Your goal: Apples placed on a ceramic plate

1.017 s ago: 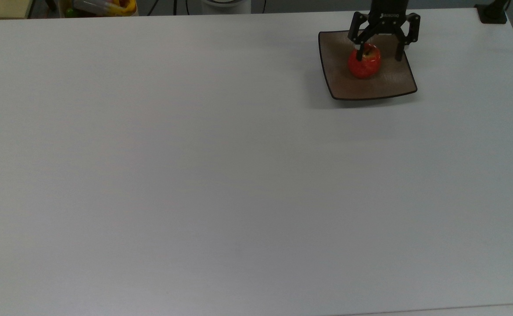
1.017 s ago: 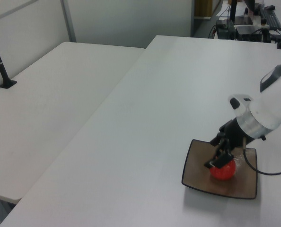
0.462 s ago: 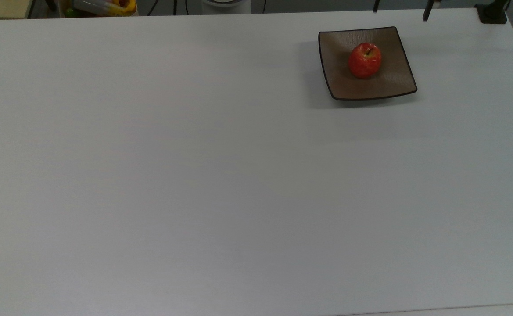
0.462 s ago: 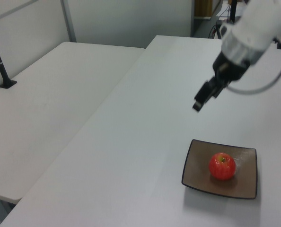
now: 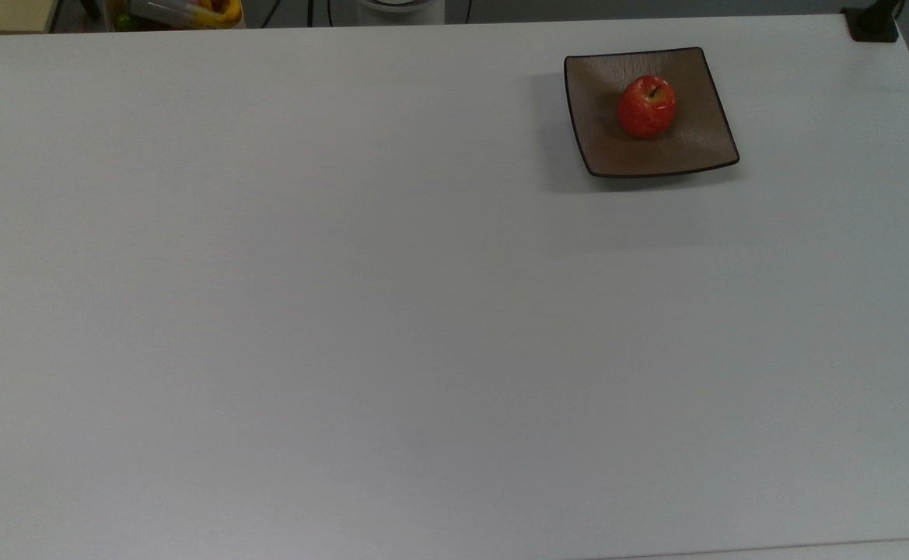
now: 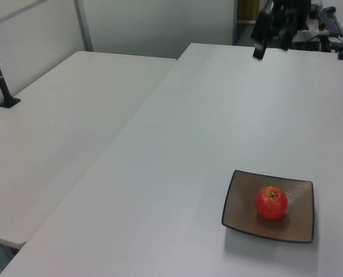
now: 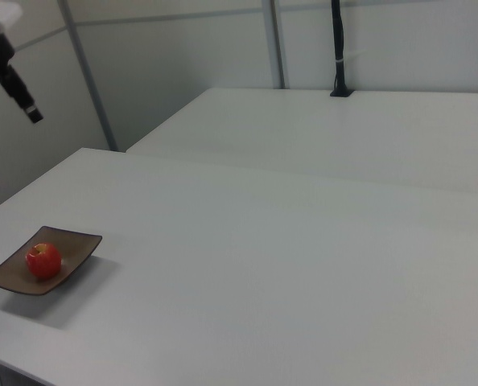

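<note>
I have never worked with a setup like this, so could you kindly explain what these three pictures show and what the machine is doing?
These are three cameras looking at one white table at the same moment. The top view looks straight down on it; the left view and the right view look across it from two sides.

On the table lies a square brown ceramic plate, and a small red apple sits on it, roughly in the middle. You can find the same plate and apple in the left view, and again in the right view.

The dark object high up in the left view is the robot arm's gripper, a two-finger claw. It hangs well above the table, away from the plate, holding nothing. The apple rests on the plate untouched.
</note>
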### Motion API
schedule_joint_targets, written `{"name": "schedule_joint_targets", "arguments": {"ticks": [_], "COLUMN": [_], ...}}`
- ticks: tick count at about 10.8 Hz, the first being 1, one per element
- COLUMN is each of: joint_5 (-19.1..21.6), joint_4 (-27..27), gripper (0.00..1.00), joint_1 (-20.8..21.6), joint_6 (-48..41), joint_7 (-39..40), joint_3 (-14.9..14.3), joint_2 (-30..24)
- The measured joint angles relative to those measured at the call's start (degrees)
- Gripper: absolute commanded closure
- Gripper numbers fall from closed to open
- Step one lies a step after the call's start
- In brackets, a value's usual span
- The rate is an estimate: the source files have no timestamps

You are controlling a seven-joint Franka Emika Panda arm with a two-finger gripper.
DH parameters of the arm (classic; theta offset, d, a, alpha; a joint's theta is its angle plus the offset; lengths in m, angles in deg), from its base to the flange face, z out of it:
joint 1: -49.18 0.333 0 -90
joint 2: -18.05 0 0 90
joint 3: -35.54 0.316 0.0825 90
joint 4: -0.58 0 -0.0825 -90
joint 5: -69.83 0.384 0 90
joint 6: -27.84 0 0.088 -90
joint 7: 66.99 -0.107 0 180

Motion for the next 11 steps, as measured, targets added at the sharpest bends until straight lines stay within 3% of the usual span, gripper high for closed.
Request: {"name": "schedule_joint_targets", "arguments": {"ticks": [4,8,11], "joint_5": [5.7,7.4,7.5], "joint_4": [0.3,-4.6,-8.9], "gripper": [0.0,0.0,0.0], "joint_1": [-1.2,-8.7,-9.6], "joint_6": [-6.3,-5.6,2.9], "joint_7": [20.6,43.5,49.9], "joint_3": [-12.6,-15.0,-15.1], "joint_2": [-4.2,-3.2,-0.8]}}
